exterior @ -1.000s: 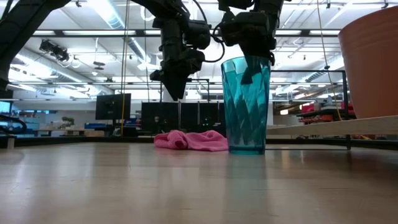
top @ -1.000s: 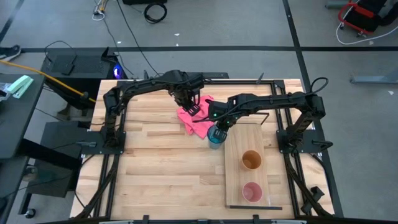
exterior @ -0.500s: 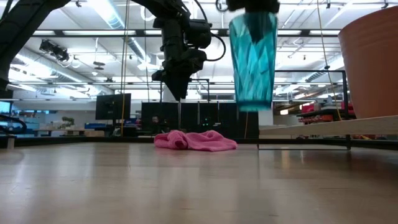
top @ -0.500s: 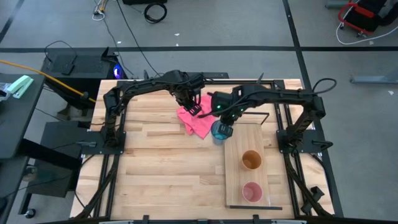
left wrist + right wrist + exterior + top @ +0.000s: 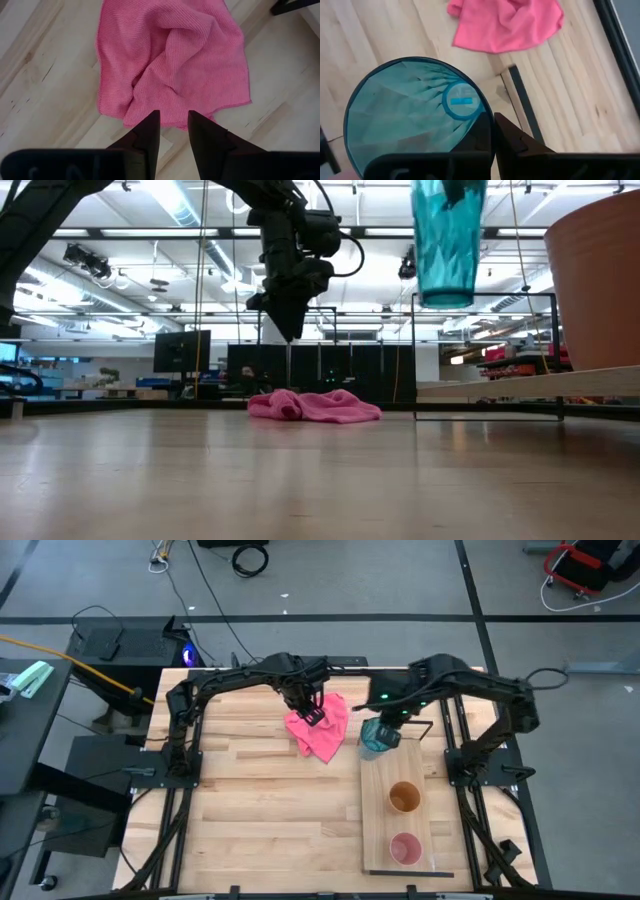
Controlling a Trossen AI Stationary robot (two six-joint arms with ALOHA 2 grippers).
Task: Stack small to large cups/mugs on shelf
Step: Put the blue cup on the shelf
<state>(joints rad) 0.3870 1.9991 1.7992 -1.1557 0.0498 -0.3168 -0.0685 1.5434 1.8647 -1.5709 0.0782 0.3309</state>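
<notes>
Holding: my right pincer (image 5: 383, 732) clamps the translucent teal-blue plastic cup (image 5: 448, 242) aloft; left pincer (image 5: 173, 131) parted, empty, over pink cloth (image 5: 170, 65).

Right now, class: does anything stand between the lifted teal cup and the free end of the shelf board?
Nothing visible does. The right claw holds the teal cup in the air over the bare end of the shelf board, by its black wire frame. The orange cup stands farther along.

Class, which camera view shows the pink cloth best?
The left wrist view: the pink cloth takes up about a third of it, folds clear. The high view shows it small under the arm; the low view edge-on; the right wrist view only part.
</notes>
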